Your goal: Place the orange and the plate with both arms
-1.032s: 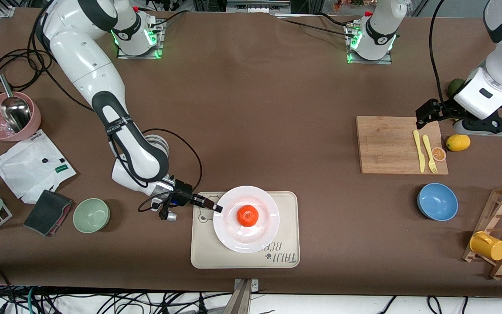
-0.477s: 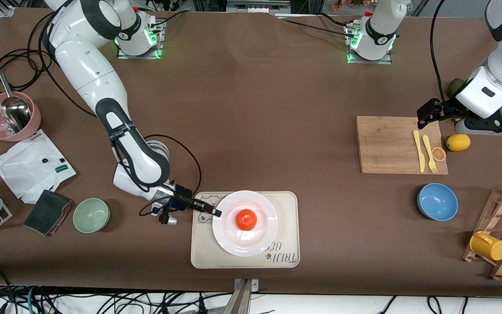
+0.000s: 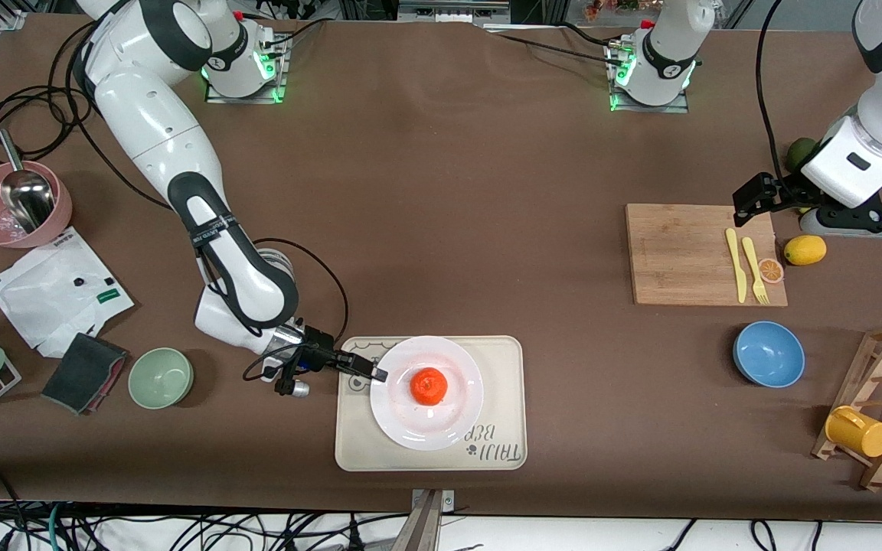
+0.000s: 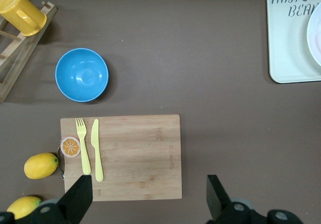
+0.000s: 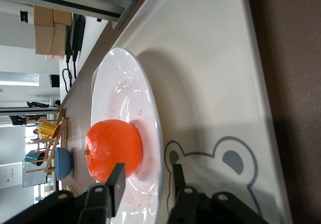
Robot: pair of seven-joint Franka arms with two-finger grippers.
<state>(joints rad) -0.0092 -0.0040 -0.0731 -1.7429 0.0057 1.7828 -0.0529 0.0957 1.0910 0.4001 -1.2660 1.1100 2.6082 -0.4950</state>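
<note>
Plate (image 3: 426, 425) with orange (image 3: 429, 386) on tray (image 3: 502, 398); right gripper (image 3: 374, 374) straddles its rim, fingers apart

Red-orange orange (image 3: 429, 386) sits on round white plate (image 3: 452, 425).

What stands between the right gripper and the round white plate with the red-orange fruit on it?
Nothing visible. The right gripper is at the rim of the round white plate, one finger on each side of the rim, opening. The plate, carrying the small red-orange orange, lies on the rectangular beige bear-print tray.
</note>
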